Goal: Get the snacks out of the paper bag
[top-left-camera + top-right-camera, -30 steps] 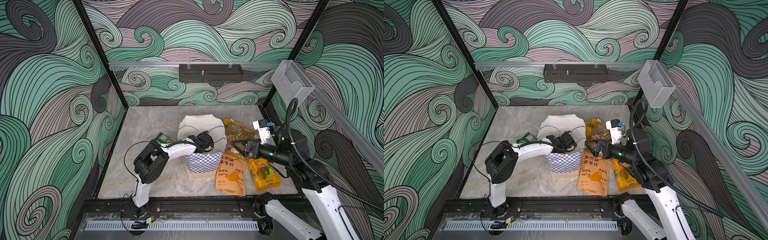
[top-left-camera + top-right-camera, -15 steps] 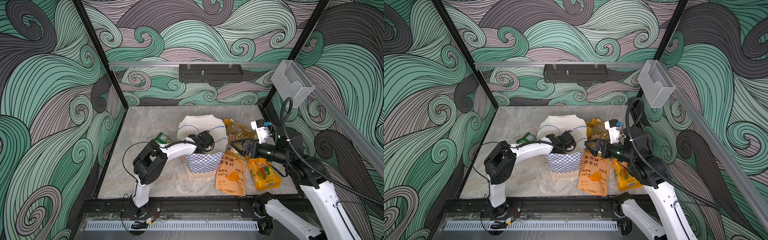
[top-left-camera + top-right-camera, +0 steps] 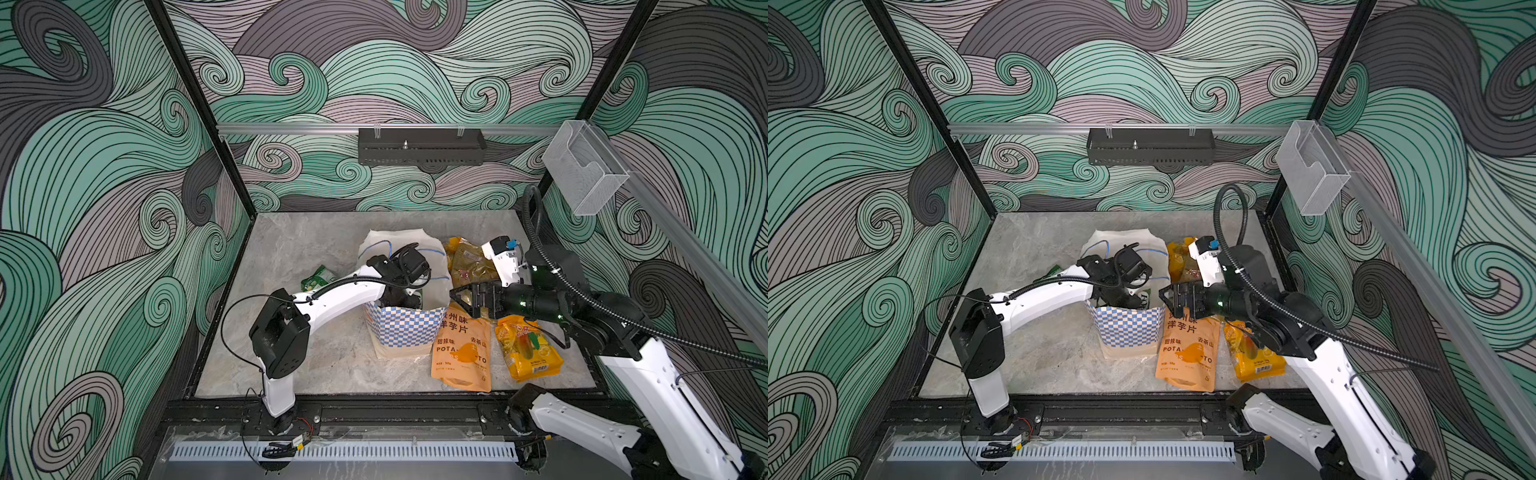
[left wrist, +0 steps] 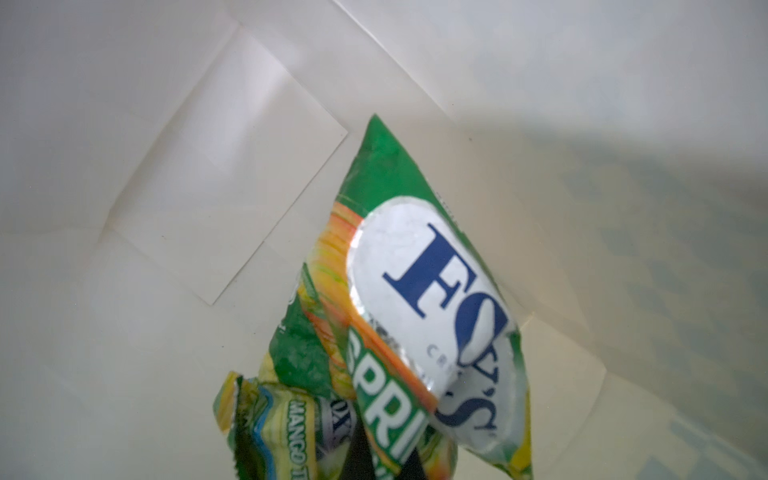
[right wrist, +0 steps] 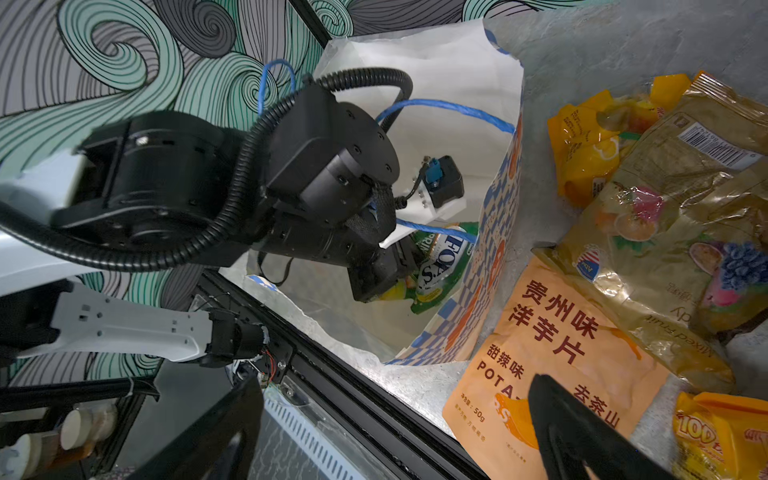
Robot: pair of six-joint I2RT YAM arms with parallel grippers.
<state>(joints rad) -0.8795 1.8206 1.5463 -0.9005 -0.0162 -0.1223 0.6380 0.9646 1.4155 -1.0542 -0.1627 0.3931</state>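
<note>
Deep inside the creased white paper bag (image 4: 174, 174), a crinkly green packet (image 4: 415, 270).

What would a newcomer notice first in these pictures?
In the middle, the left arm reaches down into the checkered paper bag, its jaws shut on a green packet. Right of the bag lies a big orange pouch, with the open jaws of the right arm above its top edge.

Lab robot cell: wave-mural walls (image 3: 395, 75), black frame (image 3: 190, 83), aluminium rail (image 3: 291, 129).
</note>
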